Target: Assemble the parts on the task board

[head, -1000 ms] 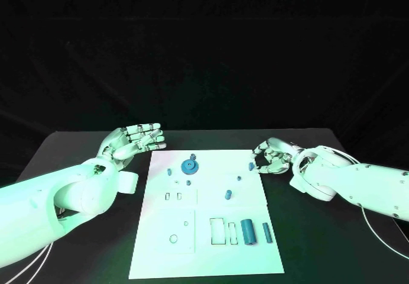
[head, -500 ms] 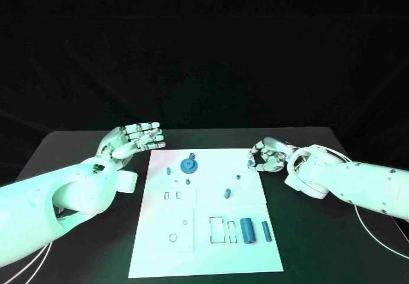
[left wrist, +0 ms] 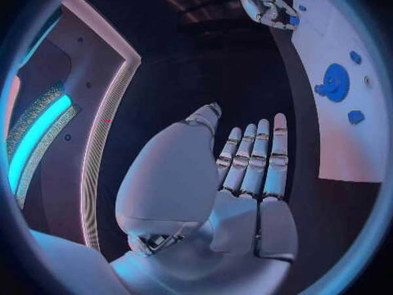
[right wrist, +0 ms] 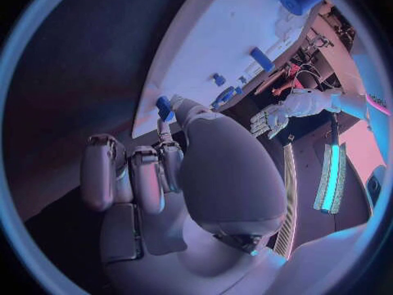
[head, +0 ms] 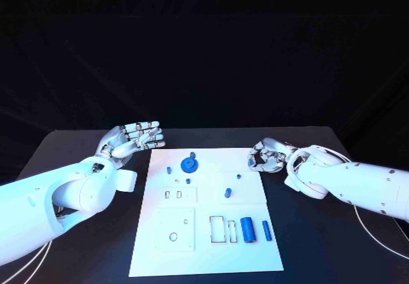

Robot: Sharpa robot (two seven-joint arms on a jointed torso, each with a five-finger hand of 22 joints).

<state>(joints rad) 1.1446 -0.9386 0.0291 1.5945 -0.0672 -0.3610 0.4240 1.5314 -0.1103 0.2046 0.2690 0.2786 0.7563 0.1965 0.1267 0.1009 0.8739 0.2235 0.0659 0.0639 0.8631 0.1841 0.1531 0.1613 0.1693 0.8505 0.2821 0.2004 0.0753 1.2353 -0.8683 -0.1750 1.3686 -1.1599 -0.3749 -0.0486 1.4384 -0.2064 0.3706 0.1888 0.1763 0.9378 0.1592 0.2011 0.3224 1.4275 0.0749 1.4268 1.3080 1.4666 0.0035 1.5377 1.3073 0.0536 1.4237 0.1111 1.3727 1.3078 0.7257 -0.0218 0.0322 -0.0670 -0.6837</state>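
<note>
The white task board (head: 204,260) lies in the middle of the black table. On it are a blue gear (head: 188,165), a few small blue parts (head: 227,192), a thick blue cylinder (head: 247,229) and a thin one (head: 266,230). My right hand (head: 268,158) hovers at the board's far right edge, fingers curled, pinching a small blue part (right wrist: 164,105) between thumb and a finger. My left hand (head: 135,139) hangs beyond the board's far left corner, palm sideways, its fingers (left wrist: 254,157) straight and side by side, holding nothing. The left wrist view shows the gear (left wrist: 334,82) and the right hand (left wrist: 264,3).
Rectangular recesses (head: 223,229) sit beside the cylinders, and a square plate with a round hole (head: 173,237) is near the board's front left. Bare black table (head: 324,248) lies on both sides of the board.
My right hand has stayed at the board's edge with the small blue part. The left hand has stayed put.
</note>
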